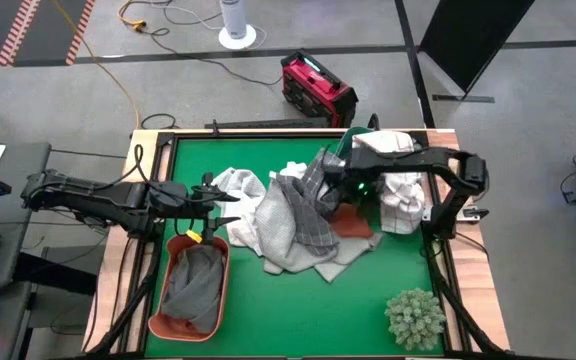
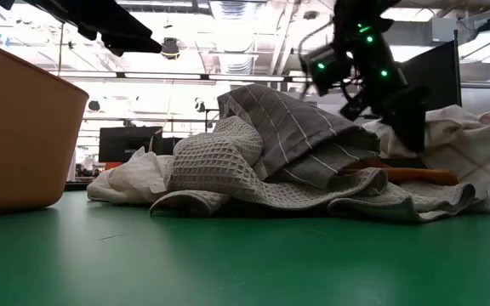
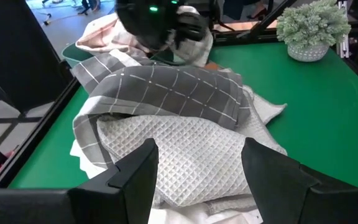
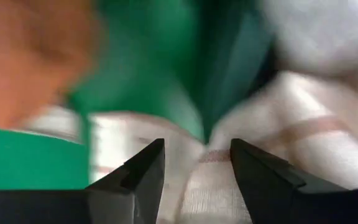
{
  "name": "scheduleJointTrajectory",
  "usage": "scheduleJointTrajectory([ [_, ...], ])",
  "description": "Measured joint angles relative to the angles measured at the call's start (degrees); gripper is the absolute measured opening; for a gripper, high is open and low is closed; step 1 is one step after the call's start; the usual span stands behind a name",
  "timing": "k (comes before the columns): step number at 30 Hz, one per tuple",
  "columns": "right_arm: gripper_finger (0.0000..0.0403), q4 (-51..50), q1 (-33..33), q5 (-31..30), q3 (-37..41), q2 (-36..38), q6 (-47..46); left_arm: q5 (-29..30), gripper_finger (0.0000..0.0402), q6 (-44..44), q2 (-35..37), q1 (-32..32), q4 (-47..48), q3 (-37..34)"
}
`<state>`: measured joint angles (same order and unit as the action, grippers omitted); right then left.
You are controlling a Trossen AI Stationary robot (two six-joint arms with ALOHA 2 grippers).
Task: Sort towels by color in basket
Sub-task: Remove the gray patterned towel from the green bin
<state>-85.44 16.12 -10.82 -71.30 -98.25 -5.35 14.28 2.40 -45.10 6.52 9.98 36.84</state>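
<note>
On the table's left side, basket point(image 1: 218, 290) holds one grey towel point(image 1: 193, 285); mixed towel pile point(image 1: 298, 225) remains unsorted; left gripper point(image 1: 218, 208) and right gripper point(image 1: 346, 190) both open, empty

Spiky green plant ball point(image 1: 415, 318) at table corner; red case point(image 1: 316, 88) on floor beyond.

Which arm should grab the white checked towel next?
Right, probably. The right gripper is open and sits beside the white checked towel, with that cloth just ahead of its fingers. The left gripper hangs open at the pile's left side, near the basket.
</note>
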Motion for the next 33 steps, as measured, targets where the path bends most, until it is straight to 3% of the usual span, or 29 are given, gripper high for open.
scheduleJointTrajectory([
  [12, 0.0214, 3.8, 23.0, -27.8, 1.6, 11.6, 2.6, 0.7, 0.0222, 1.1, 0.0, 0.0, 0.0, 0.0],
  [15, 0.0214, 7.0, 25.7, -26.7, 1.6, 13.9, 6.7, 1.9, 0.0222, 1.5, 0.0, 0.0, 0.0, 0.0],
  [20, 0.0214, 6.4, 25.2, -16.2, 1.6, 15.8, 15.4, 3.2, 0.0222, 1.4, 0.0, 0.0, 0.0, 0.0],
  [23, 0.0214, 2.3, 22.2, -18.4, -1.1, 16.7, 14.1, 3.3, 0.0222, 1.2, 0.0, 0.0, 0.0, 0.0],
  [27, 0.0214, 4.0, 16.8, -19.7, -6.2, 19.2, 10.7, 3.3, 0.0222, 1.3, 0.0, 0.0, -0.6, 0.0],
  [33, 0.0214, 17.6, 8.4, -11.2, -7.2, 19.4, 16.4, 4.0, 0.0222, 2.8, 0.0, 0.0, -0.7, 0.0],
])
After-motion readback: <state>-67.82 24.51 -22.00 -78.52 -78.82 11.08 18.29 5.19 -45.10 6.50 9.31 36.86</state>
